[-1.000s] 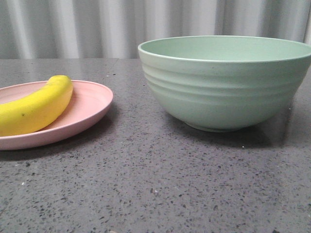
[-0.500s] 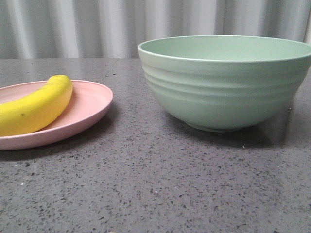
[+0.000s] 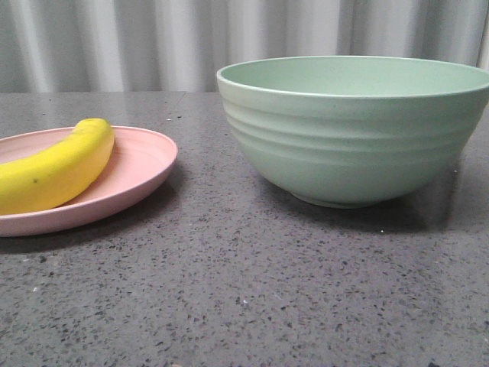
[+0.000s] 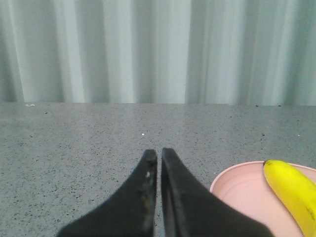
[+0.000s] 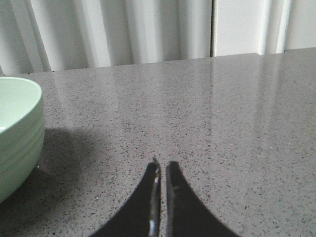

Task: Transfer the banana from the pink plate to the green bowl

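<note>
A bright yellow banana [image 3: 55,170] lies on the pink plate [image 3: 141,164] at the left of the front view. To its right stands the large green bowl [image 3: 355,130], upright, with ridges round its wall. Neither arm shows in the front view. In the left wrist view my left gripper [image 4: 159,153] is shut with nothing in it, low over the table, with the pink plate [image 4: 237,185] and the banana [image 4: 294,190] off to one side. In the right wrist view my right gripper [image 5: 162,166] is shut and holds nothing, with the green bowl [image 5: 17,131] apart from it.
The dark speckled table [image 3: 252,290] spreads in front of the plate and bowl. A pale pleated curtain [image 3: 153,42] hangs behind the table's far edge.
</note>
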`<state>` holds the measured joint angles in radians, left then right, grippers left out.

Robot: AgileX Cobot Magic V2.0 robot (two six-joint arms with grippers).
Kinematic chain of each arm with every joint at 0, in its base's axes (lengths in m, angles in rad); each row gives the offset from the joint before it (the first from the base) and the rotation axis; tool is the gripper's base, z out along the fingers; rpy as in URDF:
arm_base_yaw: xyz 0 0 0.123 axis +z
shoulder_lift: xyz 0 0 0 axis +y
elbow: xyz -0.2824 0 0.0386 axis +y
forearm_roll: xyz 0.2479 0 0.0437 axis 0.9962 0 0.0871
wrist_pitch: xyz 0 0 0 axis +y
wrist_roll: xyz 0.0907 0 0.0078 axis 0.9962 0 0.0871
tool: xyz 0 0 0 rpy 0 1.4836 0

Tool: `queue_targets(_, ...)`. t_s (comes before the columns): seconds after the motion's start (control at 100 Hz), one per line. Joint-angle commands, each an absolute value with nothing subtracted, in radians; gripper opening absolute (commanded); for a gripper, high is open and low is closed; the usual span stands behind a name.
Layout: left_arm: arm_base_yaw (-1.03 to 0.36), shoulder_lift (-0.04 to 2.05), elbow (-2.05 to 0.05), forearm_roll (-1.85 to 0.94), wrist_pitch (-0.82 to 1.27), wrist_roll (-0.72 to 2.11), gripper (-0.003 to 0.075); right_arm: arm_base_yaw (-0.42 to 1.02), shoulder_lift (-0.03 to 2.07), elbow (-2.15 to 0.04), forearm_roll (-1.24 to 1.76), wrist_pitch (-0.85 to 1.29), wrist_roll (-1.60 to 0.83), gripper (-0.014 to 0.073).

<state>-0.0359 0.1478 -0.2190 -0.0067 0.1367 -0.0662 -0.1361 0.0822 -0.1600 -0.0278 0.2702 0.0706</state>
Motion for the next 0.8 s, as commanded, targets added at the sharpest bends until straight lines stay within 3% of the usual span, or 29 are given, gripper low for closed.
queue_targets(0.0,-0.035,0.217,-0.293,-0.008,0.06,-0.068,-0.002,-0.143,0.158,-0.252,-0.028,0.242,0.061,-0.0071)
queue_targets(0.36,-0.035,0.39,-0.335,-0.008,-0.063,-0.068,-0.0011,-0.143,0.313,-0.388,-0.028,0.257,0.063,-0.0071)
queue_targets(0.43,-0.035,0.402,-0.335,-0.008,-0.089,-0.068,0.005,-0.143,0.315,-0.388,-0.025,0.26,0.063,-0.0071)
queue_targets(0.62,-0.035,0.423,-0.335,-0.008,-0.147,-0.068,0.0335,-0.143,0.315,-0.388,0.017,0.275,0.063,-0.0071)
queue_targets(0.79,-0.035,0.451,-0.341,-0.008,-0.186,-0.068,0.037,-0.143,0.315,-0.388,0.017,0.275,0.063,-0.0071)
